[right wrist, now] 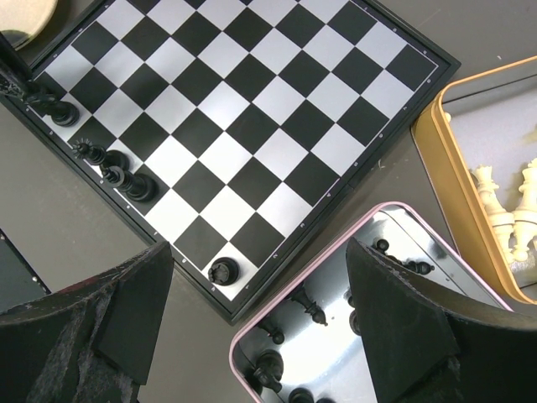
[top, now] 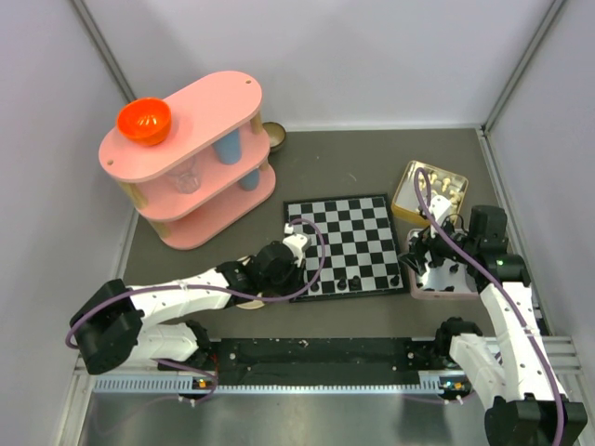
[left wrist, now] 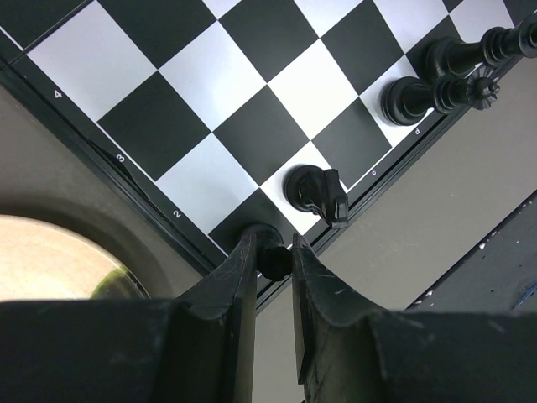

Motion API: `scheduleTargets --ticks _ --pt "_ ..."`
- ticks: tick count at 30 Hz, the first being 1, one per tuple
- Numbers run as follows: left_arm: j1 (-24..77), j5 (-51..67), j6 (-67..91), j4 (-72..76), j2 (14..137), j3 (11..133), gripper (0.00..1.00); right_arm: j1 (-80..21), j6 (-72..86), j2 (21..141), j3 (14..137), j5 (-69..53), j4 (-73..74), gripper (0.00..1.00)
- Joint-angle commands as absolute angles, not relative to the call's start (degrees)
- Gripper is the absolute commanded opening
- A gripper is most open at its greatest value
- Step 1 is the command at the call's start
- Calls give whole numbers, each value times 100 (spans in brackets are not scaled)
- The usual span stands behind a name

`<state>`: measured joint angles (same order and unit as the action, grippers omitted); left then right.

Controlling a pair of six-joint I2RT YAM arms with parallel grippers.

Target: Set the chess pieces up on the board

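- Your left gripper (left wrist: 270,245) is clenched on a small black piece (left wrist: 273,260). Its fingers are nearly together, with the piece pinched between their tips.
- That held piece sits at the near-left corner square of the board (left wrist: 210,75). You cannot tell whether its base is resting on the square.
- On the next square along the near edge stands a black knight (left wrist: 317,195), apart from the fingers.
- Farther along the same row, two taller black pieces (left wrist: 411,99) stand side by side.
- A cream plate (left wrist: 42,252) lies just off the board's left edge, under your left wrist.
- Your right gripper (right wrist: 260,252) is released, with its jaws spread wide and gripping nothing. It hangs above a pink-rimmed tin (right wrist: 239,348).
- The tin lies just beside the board's near-right corner and holds several loose black chessmen (right wrist: 268,365).
- One lone black piece (right wrist: 222,270) stands on the board's corner square nearest that tin.
- Beyond the pink-rimmed tin is a gold tin (right wrist: 432,155), beside the board's right edge, holding cream chessmen (right wrist: 495,201).
- At the far left of the table stands a pink shelf (top: 200,102) with an orange bowl (top: 143,121) on its top tier.
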<state>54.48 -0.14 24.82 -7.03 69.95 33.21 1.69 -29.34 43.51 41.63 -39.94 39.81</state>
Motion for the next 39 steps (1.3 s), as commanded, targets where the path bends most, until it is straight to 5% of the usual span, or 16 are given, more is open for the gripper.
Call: scheduleTargets --ticks 1,13,26,39 --pt "5476 -149 2540 -439 7049 3235 7 237 -2892 4245 4157 -4025 3814 84" --pt "5484 -202 2593 -492 6987 3252 35 246 -2892 4236 4131 -4017 3814 84" --pt "5484 -351 2610 -791 6724 3313 44 255 -2900 4210 4113 -4025 3823 84" --pt "5484 -377 2399 -1353 5915 3998 65 264 -3068 4437 4341 -3780 4358 88"
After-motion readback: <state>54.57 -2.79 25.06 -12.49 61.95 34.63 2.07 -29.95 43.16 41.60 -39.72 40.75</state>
